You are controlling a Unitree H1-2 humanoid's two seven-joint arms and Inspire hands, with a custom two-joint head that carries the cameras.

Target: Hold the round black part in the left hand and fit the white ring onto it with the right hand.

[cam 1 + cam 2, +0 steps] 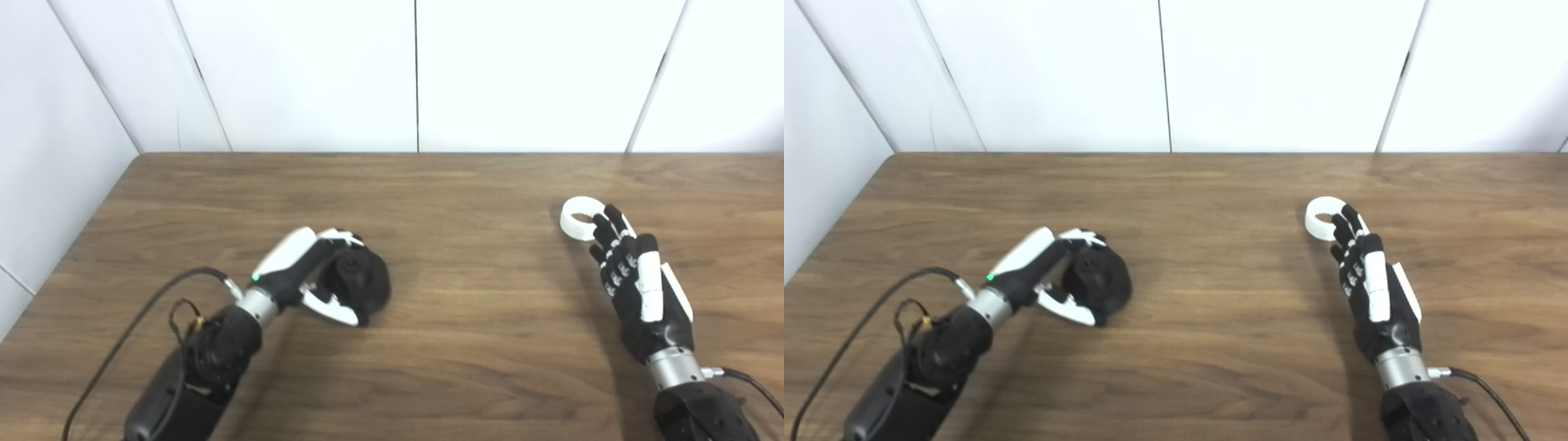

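Left hand low over the wooden table [465,343], right hand higher, one at each task part, w/ wide bare wood between them.

The left hand [306,269] lies on its side, fingers and thumb curled round the round black part [361,283], which sits inside the grip and rests on the table; the hand is clamped on it. The right hand [637,278] is far to the right, turned on its side, fingers [609,236] stretched fwd, close together and slightly bent, holding nothing. The white ring [579,219] lies flat just ahead of those fingertips, lower than them.
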